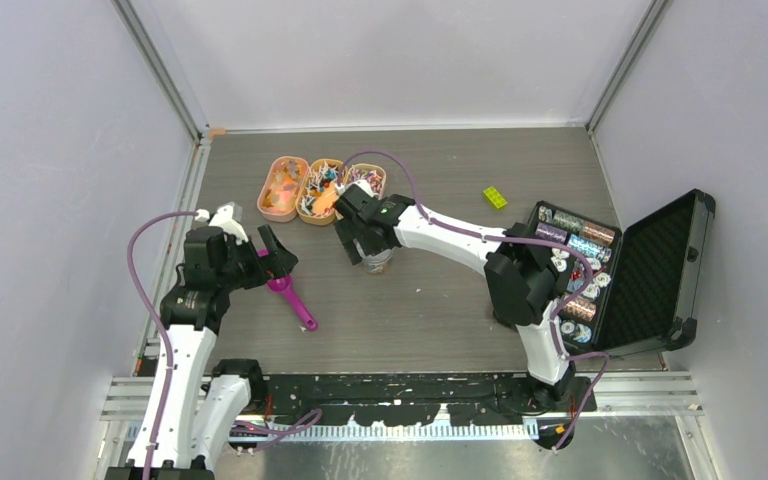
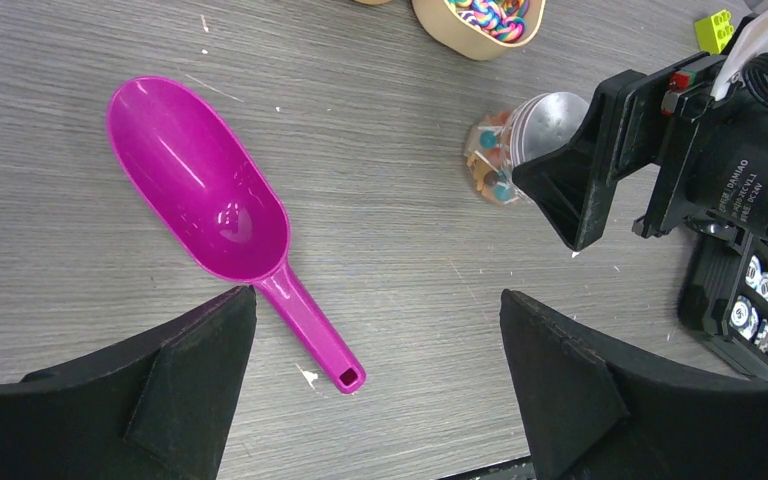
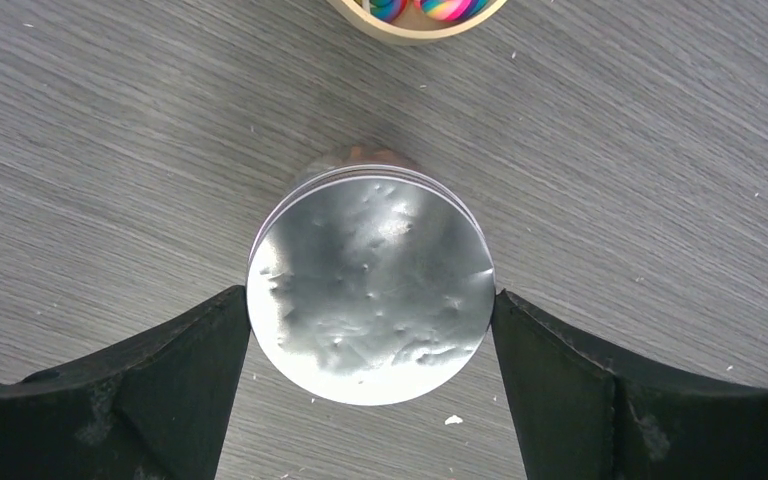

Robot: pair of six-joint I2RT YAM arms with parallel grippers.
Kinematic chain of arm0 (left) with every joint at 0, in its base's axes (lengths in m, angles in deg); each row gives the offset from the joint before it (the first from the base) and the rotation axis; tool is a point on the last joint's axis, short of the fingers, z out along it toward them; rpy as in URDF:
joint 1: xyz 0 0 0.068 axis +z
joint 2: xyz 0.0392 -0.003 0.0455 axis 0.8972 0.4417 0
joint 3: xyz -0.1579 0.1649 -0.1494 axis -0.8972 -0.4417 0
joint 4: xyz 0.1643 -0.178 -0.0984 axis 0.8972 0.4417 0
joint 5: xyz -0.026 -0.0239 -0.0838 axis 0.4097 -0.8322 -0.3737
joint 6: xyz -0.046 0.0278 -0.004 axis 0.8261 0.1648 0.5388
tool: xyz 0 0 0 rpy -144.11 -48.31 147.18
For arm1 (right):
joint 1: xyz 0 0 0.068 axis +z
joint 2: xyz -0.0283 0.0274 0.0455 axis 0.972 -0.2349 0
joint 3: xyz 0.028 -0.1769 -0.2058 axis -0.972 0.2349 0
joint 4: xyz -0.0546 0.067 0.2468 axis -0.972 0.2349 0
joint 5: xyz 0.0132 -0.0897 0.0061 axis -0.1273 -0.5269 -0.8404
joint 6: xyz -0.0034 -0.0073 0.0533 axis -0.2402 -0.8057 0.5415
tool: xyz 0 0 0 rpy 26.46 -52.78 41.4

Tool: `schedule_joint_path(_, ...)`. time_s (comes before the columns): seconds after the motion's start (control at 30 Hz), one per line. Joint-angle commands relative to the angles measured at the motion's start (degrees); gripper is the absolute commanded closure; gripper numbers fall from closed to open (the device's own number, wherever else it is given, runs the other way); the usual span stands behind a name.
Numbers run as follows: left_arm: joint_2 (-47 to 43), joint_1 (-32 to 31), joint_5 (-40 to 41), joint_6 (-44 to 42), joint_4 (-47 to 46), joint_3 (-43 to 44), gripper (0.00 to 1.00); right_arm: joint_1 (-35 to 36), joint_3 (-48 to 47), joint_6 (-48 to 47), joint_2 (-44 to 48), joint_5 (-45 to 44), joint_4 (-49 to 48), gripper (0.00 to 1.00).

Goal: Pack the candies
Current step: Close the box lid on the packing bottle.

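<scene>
Three tan oval trays (image 1: 273,203) at the back of the table hold the candies (image 1: 320,190), orange ones on the left and mixed colours beside them. A clear jar (image 1: 377,260) with a silver lid (image 3: 370,285) stands in front of them, with candies (image 2: 490,160) showing through its wall. My right gripper (image 3: 370,310) is open, its fingertips flanking the lid's rim at both sides. A magenta scoop (image 2: 200,180) lies empty on the table. My left gripper (image 2: 378,300) hangs open above the scoop's handle, holding nothing.
An open black case (image 1: 660,260) with poker chips (image 1: 575,265) stands at the right. A yellow-green toy brick (image 1: 494,197) lies to the left of it. Grey walls close in the table on the left, back and right.
</scene>
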Motion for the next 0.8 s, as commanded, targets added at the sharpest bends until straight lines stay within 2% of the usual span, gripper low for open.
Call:
schedule_joint_path(0.0, -0.95, -0.4, 0.02, -1.29, -2.49, -0.09, 0.07, -0.25, -2.13, -0.56, 0.26, -0.97, 1.55, 0.06)
schedule_joint_path(0.3, -1.05, -0.36, -0.24, -1.42, -2.55, -0.18, 0.07, -2.11, 1.91, 1.41, 4.24, 3.96, -3.93, 0.05)
schedule_joint_path(0.77, -0.86, -0.41, -0.94, -1.42, -2.65, -0.26, 0.08, -4.14, 1.01, 3.05, 8.6, 8.6, -1.75, 0.05)
